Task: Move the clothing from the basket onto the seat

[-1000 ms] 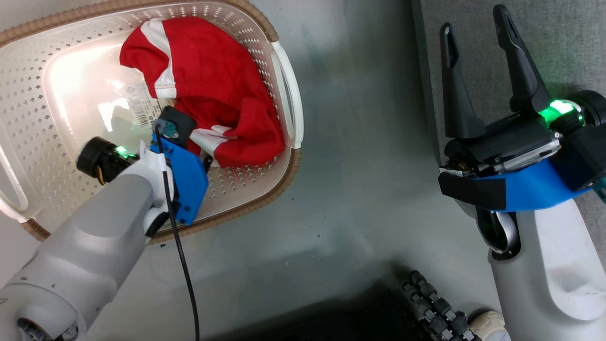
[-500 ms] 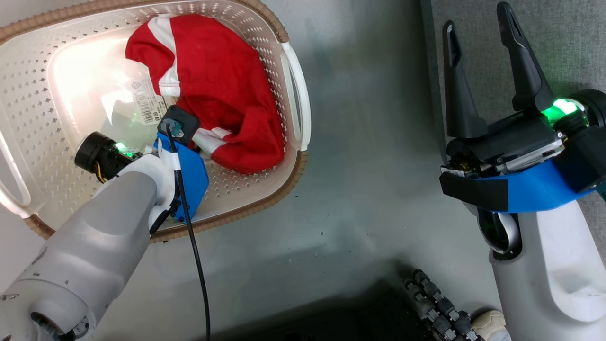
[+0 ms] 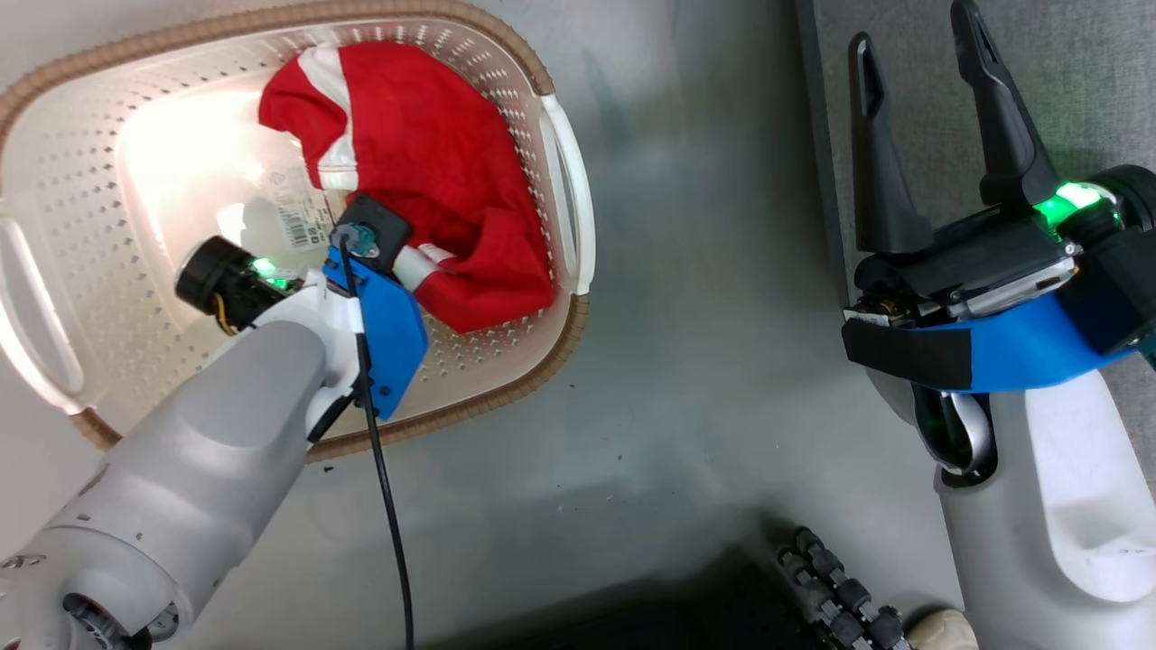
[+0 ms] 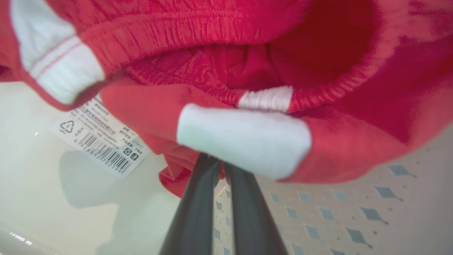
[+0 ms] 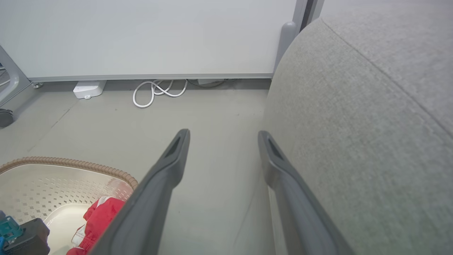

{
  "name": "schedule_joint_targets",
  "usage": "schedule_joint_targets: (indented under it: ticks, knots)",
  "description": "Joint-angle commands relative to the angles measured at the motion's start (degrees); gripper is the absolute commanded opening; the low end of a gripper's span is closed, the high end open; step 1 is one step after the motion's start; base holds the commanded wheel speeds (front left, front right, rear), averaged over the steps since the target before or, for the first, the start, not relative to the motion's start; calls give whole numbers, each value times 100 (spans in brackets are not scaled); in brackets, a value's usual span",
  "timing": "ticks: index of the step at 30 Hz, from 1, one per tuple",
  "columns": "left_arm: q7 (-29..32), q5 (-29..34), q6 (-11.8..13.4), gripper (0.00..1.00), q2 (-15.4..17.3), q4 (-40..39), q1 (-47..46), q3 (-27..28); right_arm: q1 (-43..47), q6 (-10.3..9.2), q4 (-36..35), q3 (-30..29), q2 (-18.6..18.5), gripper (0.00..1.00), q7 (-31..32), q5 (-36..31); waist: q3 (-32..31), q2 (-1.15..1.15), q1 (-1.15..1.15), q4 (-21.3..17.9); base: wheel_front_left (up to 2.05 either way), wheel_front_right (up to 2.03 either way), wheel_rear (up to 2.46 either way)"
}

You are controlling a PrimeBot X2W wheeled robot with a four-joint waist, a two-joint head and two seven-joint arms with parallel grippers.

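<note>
Some clothing [image 3: 424, 153] in basket [image 3: 81, 226], left end effector [image 4: 218, 169] pinching it, right end effector [image 5: 223, 134] spread

My head camera looks steeply down at the floor [image 3: 704, 271], with the basket [image 3: 81, 162] upper left and the seat [image 3: 1084, 72] upper right. My left wrist camera sits very close inside the basket, facing the clothing [image 4: 354, 148]. My right wrist camera looks low across the floor, sharing basket and seat with the head view.
</note>
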Motion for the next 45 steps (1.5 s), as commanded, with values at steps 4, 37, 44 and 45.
schedule_joint_targets:
  ticks: [4, 37, 44, 45]
  knots:
    - [-164, -2, -5, 0, -47, -267, -61, -19, -129, 1, 86, -27, -2, 100, -5, 49, -237, 0, 0, 115, 0, 0, 0]
    - [-2028, -883, -6, 0, -358, -1836, 958, -1, 897, 1, 1021, -349, -42, 100, -4, -119, -3223, 0, 0, 1022, 0, 0, 0]
    - [-2055, -614, -6, 0, -332, -2242, 1135, 705, 1227, 1, 1155, -370, -67, 100, -4, -57, -3900, 0, 0, 1154, 0, 0, 0]
    - [-2055, -529, -6, 0, -339, -2316, 1173, 819, 1286, 1, 1177, -373, -65, 100, -4, -61, -4005, 0, 0, 1167, 0, 0, 0]
